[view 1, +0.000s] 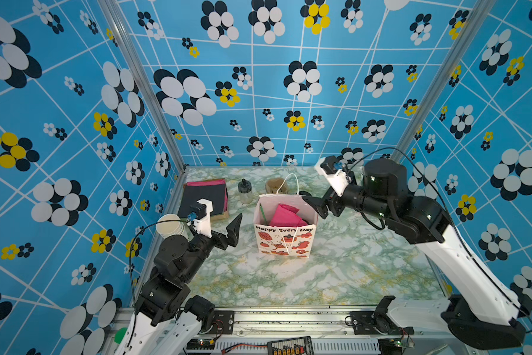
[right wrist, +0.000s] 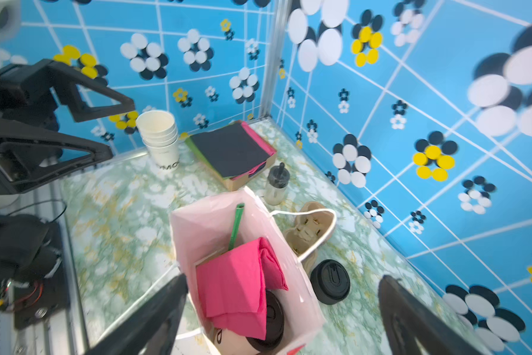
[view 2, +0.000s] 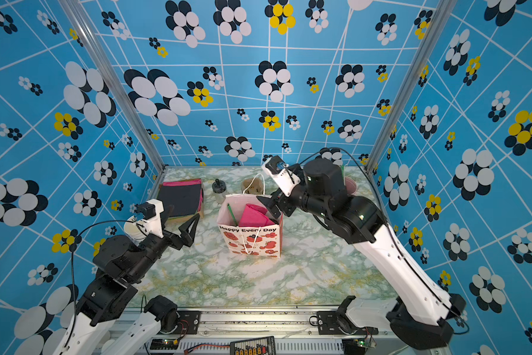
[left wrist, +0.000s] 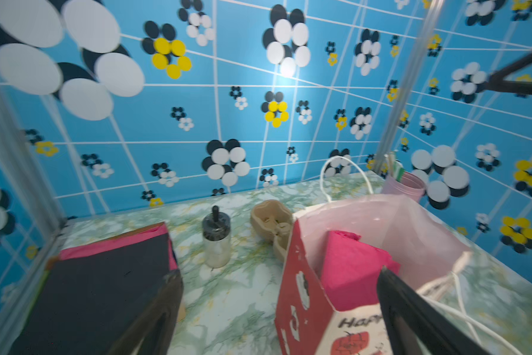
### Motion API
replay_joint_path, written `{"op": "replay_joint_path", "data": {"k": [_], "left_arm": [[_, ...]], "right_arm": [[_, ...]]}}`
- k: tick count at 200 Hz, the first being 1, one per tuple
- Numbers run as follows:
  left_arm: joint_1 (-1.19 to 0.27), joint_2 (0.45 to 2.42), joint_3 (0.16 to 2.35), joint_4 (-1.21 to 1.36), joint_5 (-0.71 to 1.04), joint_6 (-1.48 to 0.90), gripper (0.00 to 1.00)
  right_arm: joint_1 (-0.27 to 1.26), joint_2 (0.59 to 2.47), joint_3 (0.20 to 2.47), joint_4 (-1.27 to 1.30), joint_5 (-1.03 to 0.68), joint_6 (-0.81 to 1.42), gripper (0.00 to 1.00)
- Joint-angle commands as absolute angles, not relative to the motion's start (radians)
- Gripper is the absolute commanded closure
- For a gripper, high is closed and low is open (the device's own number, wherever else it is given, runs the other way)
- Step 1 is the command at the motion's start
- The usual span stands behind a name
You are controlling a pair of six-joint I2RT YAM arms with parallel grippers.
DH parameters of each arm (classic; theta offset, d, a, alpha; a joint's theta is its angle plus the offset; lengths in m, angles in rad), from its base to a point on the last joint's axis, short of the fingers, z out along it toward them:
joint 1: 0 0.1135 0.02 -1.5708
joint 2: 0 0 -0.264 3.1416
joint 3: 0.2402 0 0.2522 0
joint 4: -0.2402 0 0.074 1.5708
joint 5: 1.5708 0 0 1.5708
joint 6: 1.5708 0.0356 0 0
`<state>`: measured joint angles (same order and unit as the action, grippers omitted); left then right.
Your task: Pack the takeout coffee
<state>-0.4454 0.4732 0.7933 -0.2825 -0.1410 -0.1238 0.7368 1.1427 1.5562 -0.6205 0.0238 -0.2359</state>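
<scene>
The takeout coffee (right wrist: pixel 272 318) stands inside the paper gift bag (right wrist: pixel 194 221). Its black sip lid and a bit of white cup show in the right wrist view, half covered by a pink napkin (right wrist: pixel 234 285). A green straw (right wrist: pixel 236 227) stands in the bag too. In both top views the bag (view 1: pixel 284 239) (view 2: pixel 249 239) hides the cup. My right gripper (right wrist: pixel 283 281) (view 1: pixel 315 206) hovers open well above the bag, empty. My left gripper (view 1: pixel 232 230) (left wrist: pixel 277 307) hangs open left of the bag, empty, apart from it.
A stack of lidless paper cups (view 1: pixel 169 226) stands at the left edge. A box of coloured paper (view 1: pixel 204 196), a glass jar (view 1: pixel 245 190) and a cardboard carrier (view 1: pixel 275 186) sit behind. A black lid lies beside the bag. A pink straw cup (left wrist: pixel 403 184) stands at the back right.
</scene>
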Motion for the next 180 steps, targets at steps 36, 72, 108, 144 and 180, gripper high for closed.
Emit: {"op": "replay_joint_path", "data": {"k": [36, 72, 108, 144, 180], "left_arm": [[-0.408, 0.478, 0.512, -0.119, -0.569, -0.174, 0.01], [-0.329, 0.569, 0.285, 0.198, -0.556, -0.179, 0.01], [-0.232, 0.681, 0.187, 0.436, -0.525, -0.157, 0.01], [-0.145, 0.856, 0.121, 0.675, -0.493, -0.105, 0.01], [-0.122, 1.125, 0.111, 0.958, -0.41, -0.037, 0.01]], "right_arm": [[0.537, 0.765, 0.93, -0.243, 0.417, 0.041, 0.01], [0.471, 0.719, 0.625, -0.069, 0.588, 0.089, 0.01], [0.305, 0.812, 0.456, 0.144, 0.612, 0.137, 0.01], [0.164, 1.034, 0.372, 0.394, 0.591, 0.132, 0.01], [0.124, 1.304, 0.337, 0.71, 0.478, 0.021, 0.01]]}}
